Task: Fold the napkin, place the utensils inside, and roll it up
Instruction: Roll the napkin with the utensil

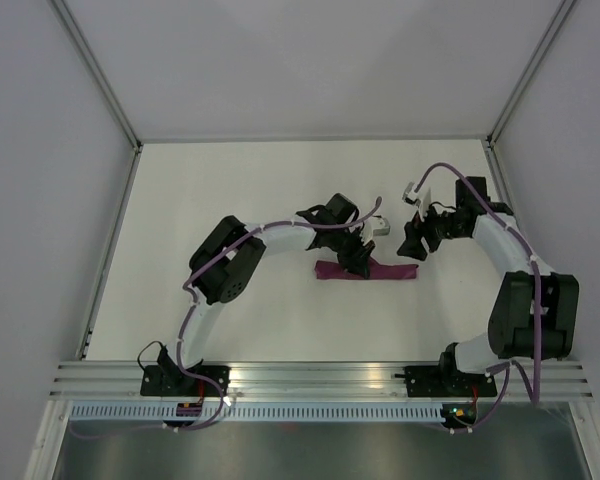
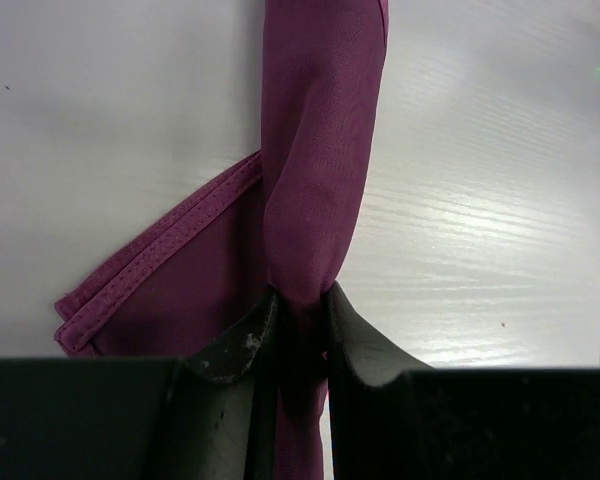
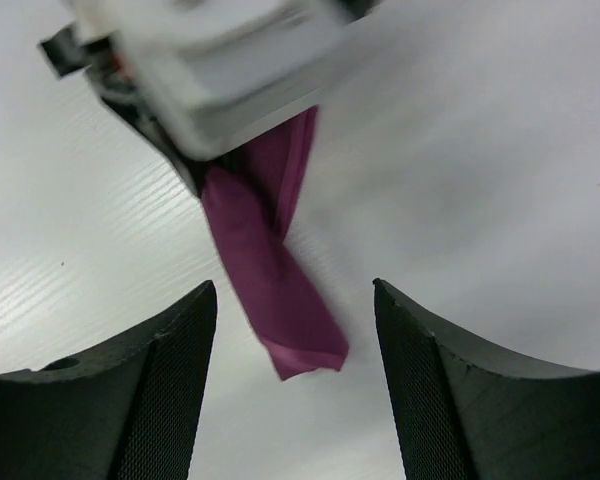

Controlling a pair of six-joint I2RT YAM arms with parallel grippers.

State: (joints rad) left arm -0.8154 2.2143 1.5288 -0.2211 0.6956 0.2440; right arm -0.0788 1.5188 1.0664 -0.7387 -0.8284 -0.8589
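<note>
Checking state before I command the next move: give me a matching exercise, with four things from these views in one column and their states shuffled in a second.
Things:
1. left tool
2. right tool
3. napkin
4. hemmed corner

States:
A. rolled into a narrow strip on the table
B. open, gripping nothing
C. lies flat, sticking out beside the rolled part
D. shut on the napkin

Pairs: 1-D; 2-B; 3-A; 4-C
</note>
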